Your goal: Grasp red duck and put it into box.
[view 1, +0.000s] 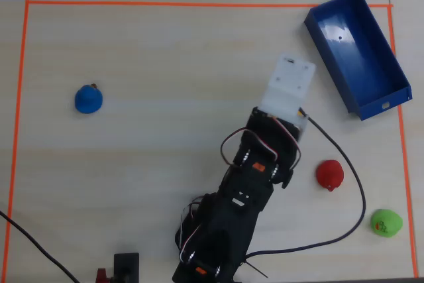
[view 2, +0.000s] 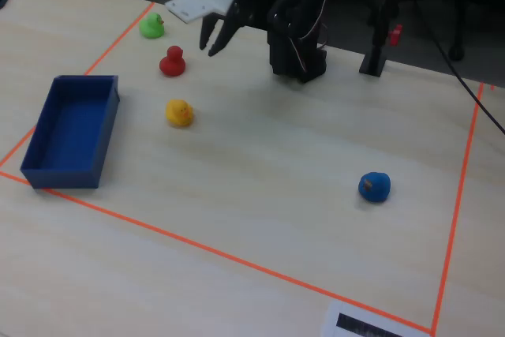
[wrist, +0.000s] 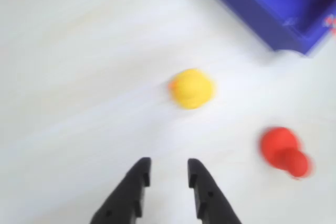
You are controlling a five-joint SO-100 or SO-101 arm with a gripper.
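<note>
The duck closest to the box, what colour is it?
Yellow. The yellow duck sits nearest the box, clearest in the fixed view.

Pale wood-grain worktop point(view 2: 260, 187), orange tape border point(view 2: 197, 246) framing it, white printed label point(view 2: 371, 323) just outside the tape's near corner, dark cluttered room beyond the far edge, even overhead light

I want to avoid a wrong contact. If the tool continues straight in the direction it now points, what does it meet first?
Probably the yellow duck, just ahead of the open tool in the wrist view. The red duck lies off to the right; depth is uncertain.
</note>
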